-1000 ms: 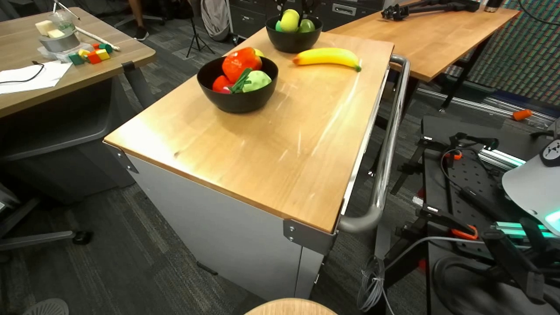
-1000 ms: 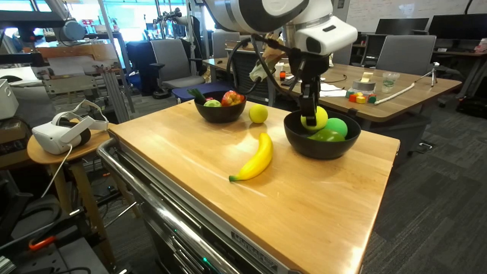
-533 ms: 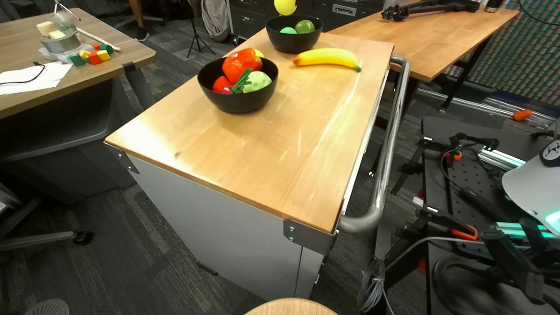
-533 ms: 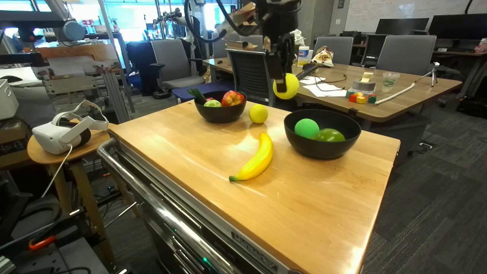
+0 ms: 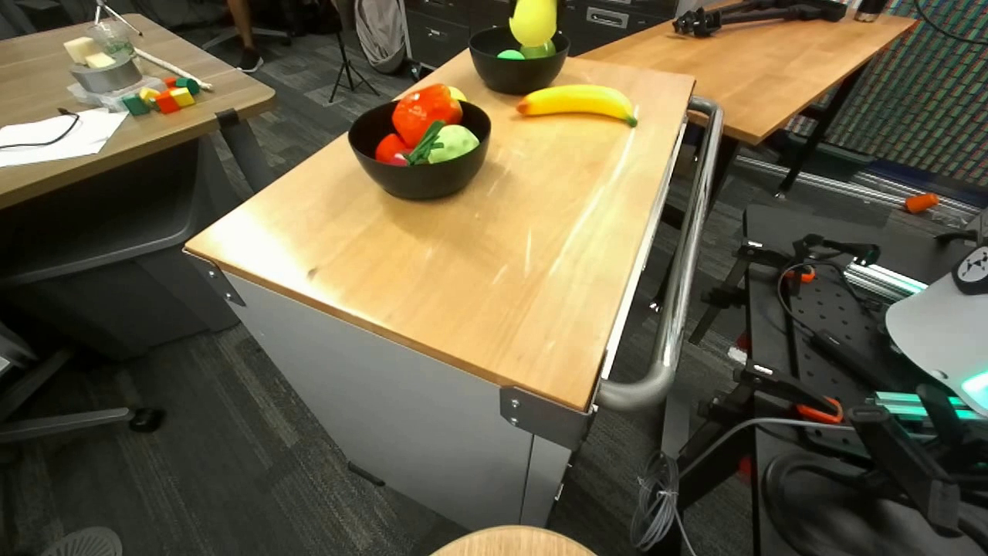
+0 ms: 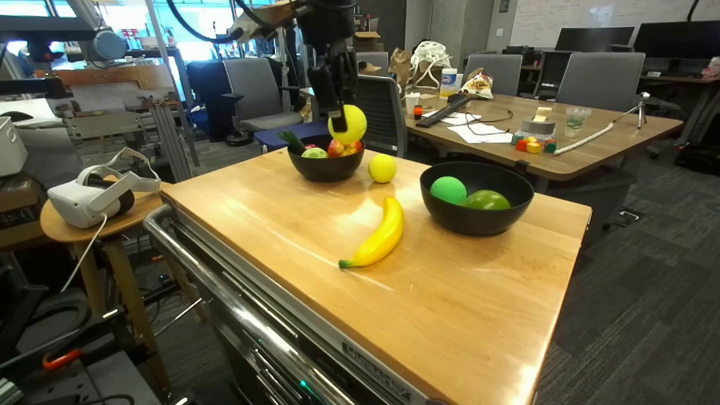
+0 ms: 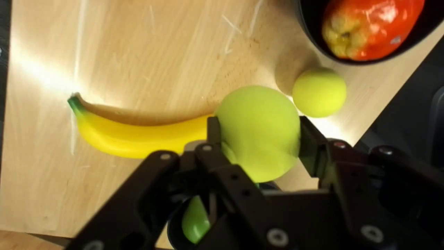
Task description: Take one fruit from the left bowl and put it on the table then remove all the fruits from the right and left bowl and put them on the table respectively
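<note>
a black bowl (image 6: 322, 172) stops produce (image 6: 315, 152) rolling; the pincer (image 7: 260, 134) grips a yellow-green round fruit (image 6: 351, 122) by its sides, above the table (image 6: 450, 292), likely for clearance; banana (image 6: 381, 239) and yellow-green ball (image 6: 382, 169) lie there, as asked; another bowl (image 6: 478, 221) cradles green fruits (image 6: 448, 190).

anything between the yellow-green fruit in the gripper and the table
Possibly: in the wrist view one end of the banana is hidden behind the gripper holding the yellow-green fruit, and a second yellow-green fruit lies nearby, so lowering there might bump them. Nothing visible blocks the bare table on the banana's hollow side.
</note>
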